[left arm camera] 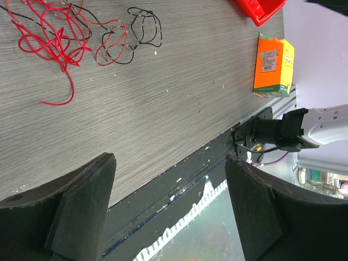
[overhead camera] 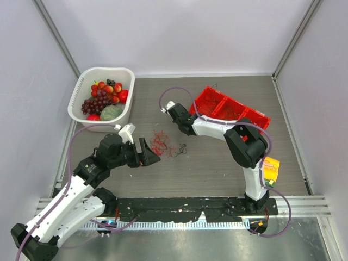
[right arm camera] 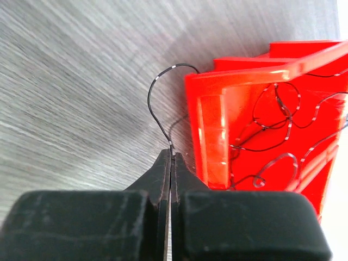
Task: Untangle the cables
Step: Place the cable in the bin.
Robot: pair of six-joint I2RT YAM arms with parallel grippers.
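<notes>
The right gripper [right arm camera: 171,159] pinched a black wire [right arm camera: 152,95] beside the red tray [right arm camera: 217,125], the left gripper [left arm camera: 171,166] stood wide open and empty near the cables [left arm camera: 54,32] on the table [left arm camera: 163,98], and that thin wire might slip or snag.

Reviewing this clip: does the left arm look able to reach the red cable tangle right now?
Probably yes. The left claw stands open just beside the cable tangle, nothing lying between them. The right claw is away by the red bin, shut on a thin black wire.
</notes>
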